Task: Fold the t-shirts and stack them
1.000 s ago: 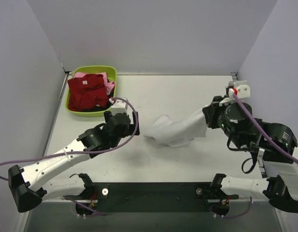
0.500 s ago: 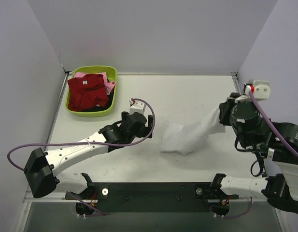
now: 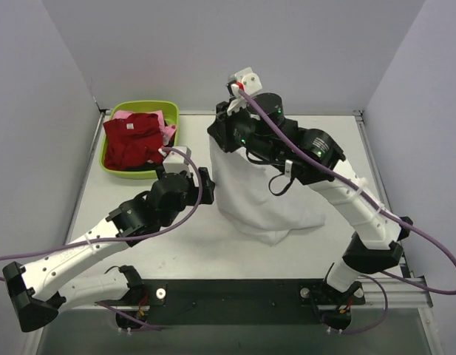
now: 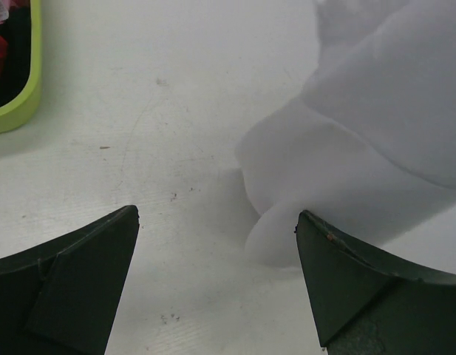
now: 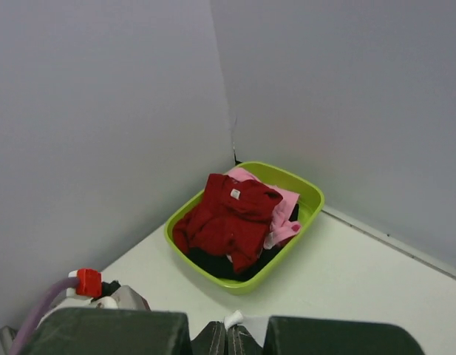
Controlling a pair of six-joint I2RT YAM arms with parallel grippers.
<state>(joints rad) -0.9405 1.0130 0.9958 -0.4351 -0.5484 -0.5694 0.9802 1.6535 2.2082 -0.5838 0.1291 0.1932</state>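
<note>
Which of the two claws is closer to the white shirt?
Right: the right gripper pinches the white t-shirt at its top; the left gripper hangs open beside its lower fold.

White t-shirt (image 3: 264,200) hangs bunched; dark red shirt (image 3: 131,140) tops pink one (image 3: 123,115).

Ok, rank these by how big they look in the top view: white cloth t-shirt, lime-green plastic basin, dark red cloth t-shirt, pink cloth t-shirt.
1. white cloth t-shirt, clearly largest, though partly lifted toward the camera
2. lime-green plastic basin
3. dark red cloth t-shirt
4. pink cloth t-shirt, mostly covered; only its visible part is judged
</note>
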